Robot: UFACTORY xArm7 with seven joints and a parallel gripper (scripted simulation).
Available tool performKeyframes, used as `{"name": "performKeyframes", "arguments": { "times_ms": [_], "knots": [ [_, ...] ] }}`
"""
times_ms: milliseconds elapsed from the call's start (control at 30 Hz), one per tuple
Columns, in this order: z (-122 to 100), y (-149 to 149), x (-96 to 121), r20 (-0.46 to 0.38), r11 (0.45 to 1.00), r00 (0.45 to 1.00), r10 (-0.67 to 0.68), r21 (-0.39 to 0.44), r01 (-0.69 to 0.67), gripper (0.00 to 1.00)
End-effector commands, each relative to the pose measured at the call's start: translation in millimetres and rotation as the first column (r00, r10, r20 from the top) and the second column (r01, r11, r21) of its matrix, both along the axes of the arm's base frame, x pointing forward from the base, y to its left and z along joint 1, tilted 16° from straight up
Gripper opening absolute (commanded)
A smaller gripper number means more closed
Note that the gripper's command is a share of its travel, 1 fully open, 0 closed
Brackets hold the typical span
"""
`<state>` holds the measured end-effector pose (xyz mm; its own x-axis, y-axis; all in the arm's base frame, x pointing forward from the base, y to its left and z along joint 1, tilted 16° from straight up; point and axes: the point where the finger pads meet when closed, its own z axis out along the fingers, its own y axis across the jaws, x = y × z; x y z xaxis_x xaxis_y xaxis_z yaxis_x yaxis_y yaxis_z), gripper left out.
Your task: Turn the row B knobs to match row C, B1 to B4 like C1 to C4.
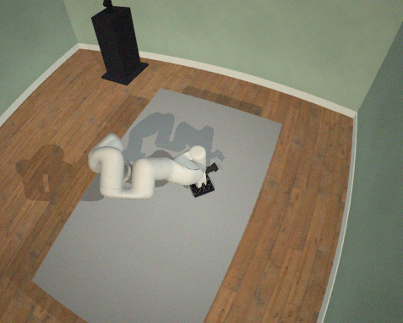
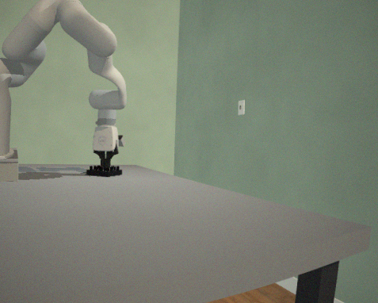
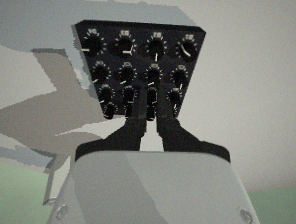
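Observation:
The black knob box (image 1: 196, 194) (image 2: 116, 173) (image 3: 141, 36) stands on the table. In the wrist view its front is at the top and knob 1 of each row at the right. My gripper (image 2: 105, 166) (image 3: 151, 98) points down and is shut on knob B2 (image 3: 151, 97), one finger at each side; B2's line is hard to read. Knob C2 (image 3: 153, 75) has its line toward the rear, slightly left in view. C1 (image 3: 179, 76) points about rearward; C3 (image 3: 126, 74) and C4 (image 3: 100, 74) point lower left. B1 (image 3: 174, 95), B3 (image 3: 129, 93) and B4 (image 3: 105, 93) are small; their lines are unclear.
Row A, with knob A2 (image 3: 151, 113), lies close below the fingers in the wrist view and is partly hidden. Row D, with knob D2 (image 3: 156, 46), is at the front. The grey table (image 1: 155, 237) (image 2: 146, 238) carries the arm's base (image 2: 2, 168) beside the box.

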<state>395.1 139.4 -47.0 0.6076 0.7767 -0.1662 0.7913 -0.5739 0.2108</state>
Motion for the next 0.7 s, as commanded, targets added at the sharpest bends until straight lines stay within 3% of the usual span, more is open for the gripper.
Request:
{"name": "performKeyframes", "arguments": {
  "times_ms": [0,667],
  "knots": [
    [1.1,1.2,0.9,0.003,1.0,1.0,0.002,0.001,-0.002,0.08],
    [1.1,1.2,0.9,0.012,0.999,0.999,-0.033,0.004,0.033,0.08]
  ]
}}
